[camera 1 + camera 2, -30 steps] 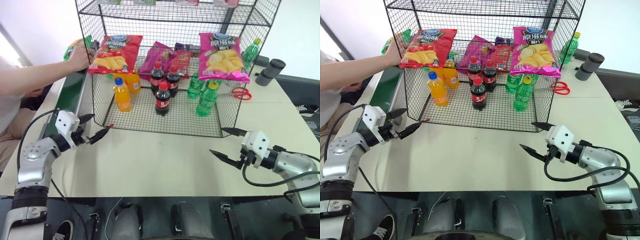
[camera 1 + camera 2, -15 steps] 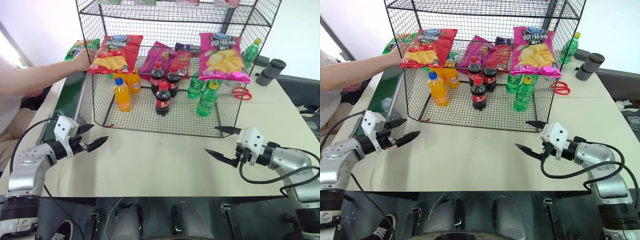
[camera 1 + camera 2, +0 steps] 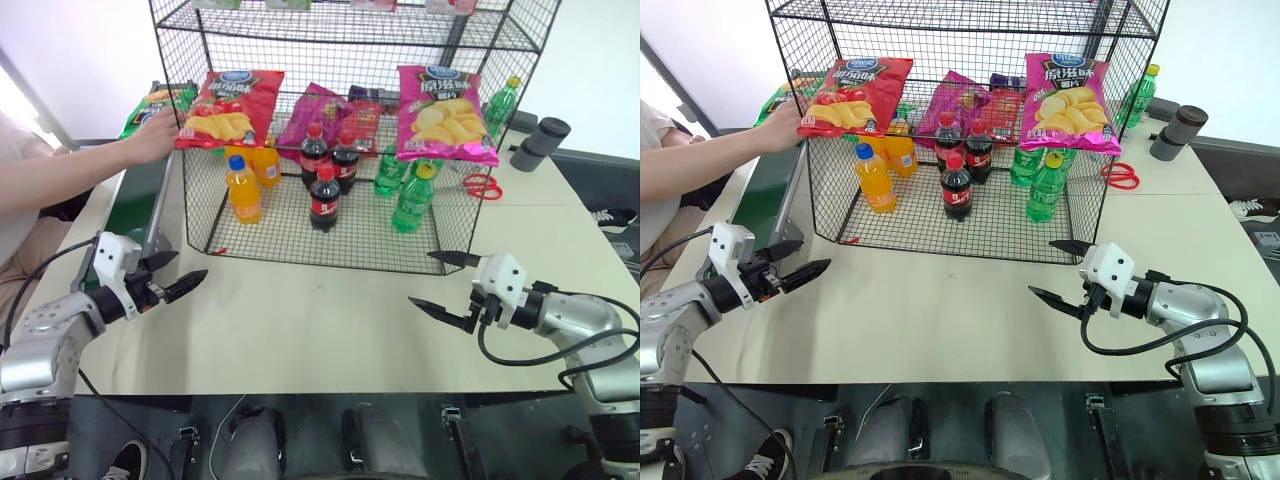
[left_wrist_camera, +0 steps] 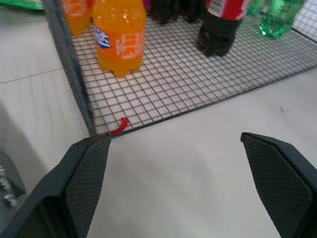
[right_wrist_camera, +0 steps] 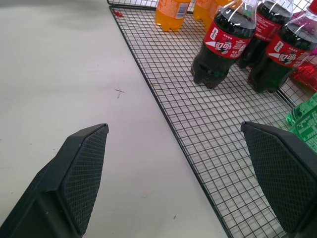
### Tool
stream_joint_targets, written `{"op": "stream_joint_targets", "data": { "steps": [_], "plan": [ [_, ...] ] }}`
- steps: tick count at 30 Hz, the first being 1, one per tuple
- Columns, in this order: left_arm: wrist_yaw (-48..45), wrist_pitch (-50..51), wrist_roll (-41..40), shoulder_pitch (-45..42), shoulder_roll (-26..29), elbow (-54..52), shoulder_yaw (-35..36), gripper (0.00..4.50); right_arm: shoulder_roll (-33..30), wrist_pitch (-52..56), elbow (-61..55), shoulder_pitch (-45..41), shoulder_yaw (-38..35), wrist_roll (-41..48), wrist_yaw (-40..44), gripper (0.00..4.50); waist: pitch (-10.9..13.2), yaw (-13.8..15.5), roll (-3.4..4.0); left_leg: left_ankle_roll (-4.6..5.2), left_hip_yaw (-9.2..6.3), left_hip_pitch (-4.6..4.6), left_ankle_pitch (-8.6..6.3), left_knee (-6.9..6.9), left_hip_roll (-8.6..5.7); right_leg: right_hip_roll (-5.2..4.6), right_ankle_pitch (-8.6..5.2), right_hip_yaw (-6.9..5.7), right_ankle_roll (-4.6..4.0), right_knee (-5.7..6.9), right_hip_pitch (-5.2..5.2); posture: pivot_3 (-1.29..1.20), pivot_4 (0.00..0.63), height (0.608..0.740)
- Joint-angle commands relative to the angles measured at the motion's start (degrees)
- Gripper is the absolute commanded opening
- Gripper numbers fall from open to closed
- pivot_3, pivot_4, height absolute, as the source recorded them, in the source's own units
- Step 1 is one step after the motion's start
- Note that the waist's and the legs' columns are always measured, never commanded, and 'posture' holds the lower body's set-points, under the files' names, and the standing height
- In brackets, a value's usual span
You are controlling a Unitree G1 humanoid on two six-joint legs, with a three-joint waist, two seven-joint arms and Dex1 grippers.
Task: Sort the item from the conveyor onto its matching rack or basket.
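Observation:
The green crisp bag [image 3: 150,102] lies at the far end of the dark-green conveyor [image 3: 135,195], with a person's hand [image 3: 160,125] resting on it. To its right stands the tall black wire rack [image 3: 350,25]. My left gripper [image 3: 192,264] hovers open over the table beside the conveyor, near the rack's front left corner [image 4: 106,133], and holds nothing. My right gripper [image 3: 420,277] is open and empty in front of the rack's right side, pointing at the bottom tier [image 5: 198,124].
A red chip bag [image 3: 230,107] and pink chip bags [image 3: 445,112] hang on the rack's front. Orange [image 3: 243,188], cola [image 3: 325,197] and green bottles [image 3: 412,198] stand on its bottom tier. Scissors [image 3: 482,185] and a grey cylinder [image 3: 540,143] lie at the back right.
My left arm has drawn back toward the conveyor side and its wrist has rolled, still open. The person's arm has shifted slightly over the green bag. My right gripper has moved slightly to the left.

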Motion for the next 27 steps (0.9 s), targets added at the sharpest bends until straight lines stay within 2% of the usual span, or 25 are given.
{"op": "stream_joint_targets", "data": {
  "steps": [1, 4, 8, 14, 20, 23, 27],
  "plan": [
    [0.67, 7.80, -2.48, -0.48, 3.46, -3.43, 1.46, 4.50, 0.66, -1.03, 0.69, -2.79, 0.59, 0.47, 0.46, 4.46, 0.00, -0.21, 0.00, 0.00, -0.01, 0.00, 0.00, 0.00, 0.00, 0.01, 0.00, 0.00, 0.00, 0.00, -0.01, 0.00, 0.150, 0.740],
    [0.58, 8.38, -2.57, 0.30, 4.08, -4.95, 1.73, 4.50, 1.06, -1.44, 2.03, -4.24, 1.29, 0.21, 0.78, 4.46, 0.00, -0.11, 0.00, 0.00, -0.07, 0.01, 0.00, 0.00, 0.01, 0.02, 0.00, 0.01, 0.00, 0.01, -0.02, 0.00, 0.150, 0.740],
    [0.35, 0.75, -0.79, 2.28, 2.37, -6.01, 3.73, 4.50, 1.64, -2.08, 3.47, -5.75, 2.37, 0.01, 1.30, 4.46, 0.00, -0.01, 0.00, 0.00, -0.05, 0.00, 0.00, -0.01, 0.00, 0.00, 0.00, 0.04, 0.00, -0.01, -0.02, 0.00, 0.150, 0.740],
    [1.32, 0.61, -2.16, 5.00, 1.56, -8.19, 5.36, 4.50, 2.28, -2.46, 4.54, -6.95, 3.61, 0.07, 1.81, 4.46, 0.00, 0.00, 0.00, 0.00, -0.03, 0.00, 0.00, -0.01, 0.01, -0.02, 0.00, 0.04, -0.01, -0.01, -0.02, 0.00, 0.150, 0.740],
    [1.02, 3.70, -7.76, 9.41, -0.36, -12.58, 9.33, 4.50, 3.96, -1.56, 3.93, -9.10, 5.66, 0.24, 1.59, 4.46, 0.00, -0.22, 0.00, 0.00, -0.05, 0.01, 0.00, -0.01, 0.01, -0.02, 0.00, 0.08, -0.01, 0.00, -0.04, 0.00, 0.150, 0.740],
    [0.75, -1.43, -6.13, 11.44, -1.12, -13.07, 11.24, 4.50, 5.87, 0.62, 2.44, -9.95, 7.05, 1.54, 1.02, 4.46, 0.00, -0.24, 0.00, 0.00, -0.08, 0.02, 0.00, -0.01, 0.02, -0.01, 0.00, 0.07, -0.01, 0.00, -0.04, 0.00, 0.150, 0.740],
    [6.86, -14.35, 3.11, 12.19, -2.80, -11.70, 12.31, 4.50, 9.23, 6.03, -0.29, -11.44, 8.56, 5.67, 1.18, 4.46, 0.00, 0.02, 0.00, 0.00, -0.07, 0.02, 0.00, -0.01, 0.01, -0.04, 0.00, 0.08, -0.02, 0.00, -0.02, 0.00, 0.150, 0.740]
  ]
}}
